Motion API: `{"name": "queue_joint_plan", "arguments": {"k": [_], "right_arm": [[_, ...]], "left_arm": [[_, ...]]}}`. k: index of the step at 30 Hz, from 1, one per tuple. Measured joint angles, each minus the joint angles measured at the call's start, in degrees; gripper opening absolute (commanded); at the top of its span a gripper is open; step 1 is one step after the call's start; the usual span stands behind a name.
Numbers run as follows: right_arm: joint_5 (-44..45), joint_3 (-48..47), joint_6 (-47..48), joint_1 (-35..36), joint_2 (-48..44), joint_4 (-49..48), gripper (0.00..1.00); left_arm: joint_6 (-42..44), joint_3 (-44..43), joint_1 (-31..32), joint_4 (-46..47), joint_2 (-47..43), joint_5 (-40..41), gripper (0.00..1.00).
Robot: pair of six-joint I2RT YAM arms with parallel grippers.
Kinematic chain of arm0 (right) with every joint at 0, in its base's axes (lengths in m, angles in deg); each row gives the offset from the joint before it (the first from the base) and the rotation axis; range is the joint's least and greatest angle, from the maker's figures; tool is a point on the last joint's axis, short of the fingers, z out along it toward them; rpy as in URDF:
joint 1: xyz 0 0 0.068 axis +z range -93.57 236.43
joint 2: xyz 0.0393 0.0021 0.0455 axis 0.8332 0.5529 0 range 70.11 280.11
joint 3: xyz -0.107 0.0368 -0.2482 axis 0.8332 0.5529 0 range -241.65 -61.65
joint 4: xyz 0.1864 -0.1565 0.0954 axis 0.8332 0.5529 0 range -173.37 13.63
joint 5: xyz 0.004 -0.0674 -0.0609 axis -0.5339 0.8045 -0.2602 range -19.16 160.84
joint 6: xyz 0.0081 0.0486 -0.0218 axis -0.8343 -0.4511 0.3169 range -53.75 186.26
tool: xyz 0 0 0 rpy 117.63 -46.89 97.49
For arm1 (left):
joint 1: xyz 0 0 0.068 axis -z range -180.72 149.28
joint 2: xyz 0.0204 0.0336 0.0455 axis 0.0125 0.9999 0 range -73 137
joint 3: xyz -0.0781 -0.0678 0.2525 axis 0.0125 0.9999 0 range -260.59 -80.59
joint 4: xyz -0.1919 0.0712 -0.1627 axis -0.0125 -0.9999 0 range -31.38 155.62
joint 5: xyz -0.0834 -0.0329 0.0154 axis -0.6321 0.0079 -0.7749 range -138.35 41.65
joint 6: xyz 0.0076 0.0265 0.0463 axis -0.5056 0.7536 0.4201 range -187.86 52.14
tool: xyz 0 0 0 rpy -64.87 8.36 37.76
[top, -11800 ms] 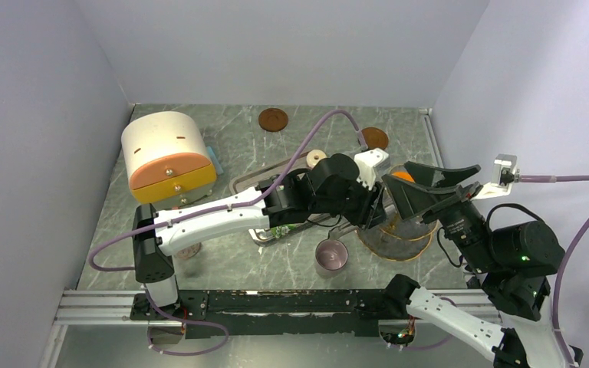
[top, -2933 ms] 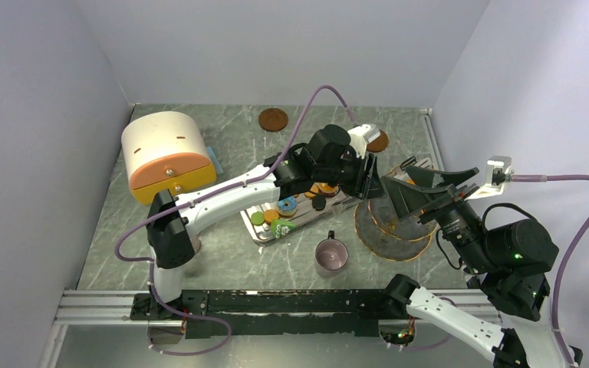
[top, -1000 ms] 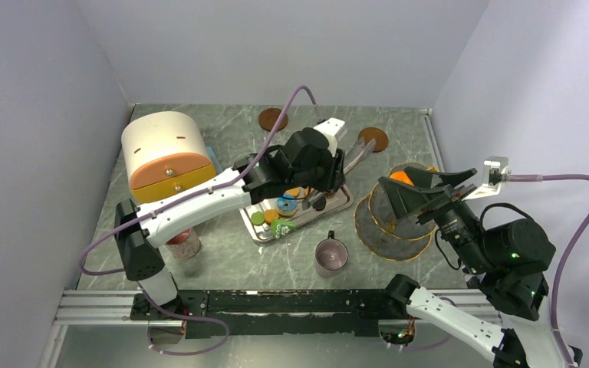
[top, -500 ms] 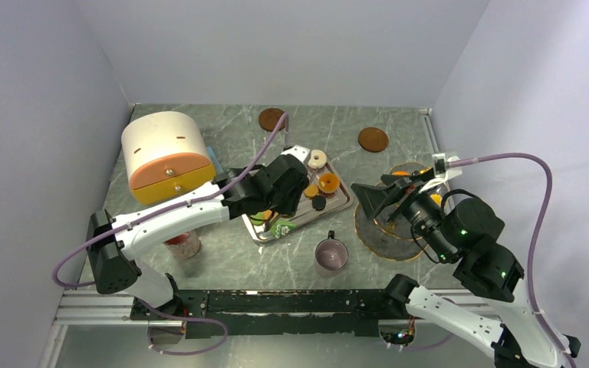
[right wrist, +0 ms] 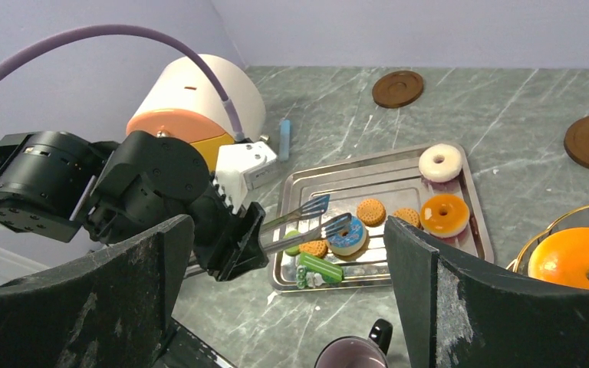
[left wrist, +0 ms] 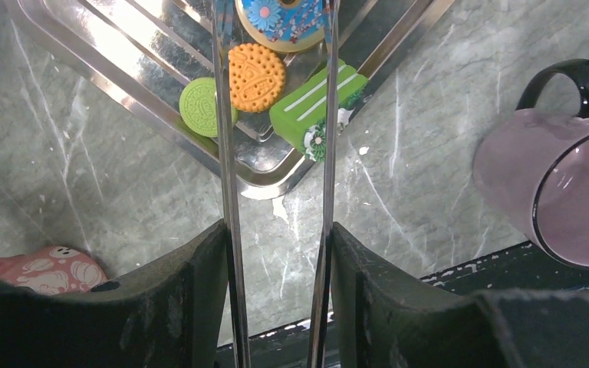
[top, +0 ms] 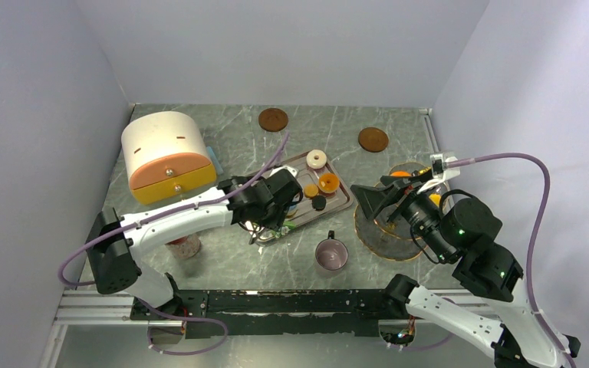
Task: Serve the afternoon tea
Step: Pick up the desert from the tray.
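The left gripper (left wrist: 276,230) grasps thin metal tongs (left wrist: 226,153) whose tips straddle the blue iced doughnut (left wrist: 280,19) on the steel tray (left wrist: 146,46). Squeezed off-centre, the doughnut could squirt sideways. The right gripper (right wrist: 287,226) gapes empty. Whether the tips touch the icing is unclear, since the left wrist view crops them.

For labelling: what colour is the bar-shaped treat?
The bar-shaped treat is green with white stripes; best in left wrist view.

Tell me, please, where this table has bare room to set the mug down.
Bare marble lies at the back between the left brown coaster and the right brown coaster, and at the front between the jar and the mug. It is crowded around the steel tray, under the tongs, and by the gold-rimmed plates.
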Motion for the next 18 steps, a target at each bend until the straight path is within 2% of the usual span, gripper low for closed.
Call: {"name": "queue_joint_plan", "arguments": {"k": [18], "right_arm": [[0.2, 0.0, 0.0, 0.0, 0.0, 0.0, 0.99]], "left_arm": [[1.6, 1.5, -1.0, 2.0, 3.4, -1.9, 0.6]]}}
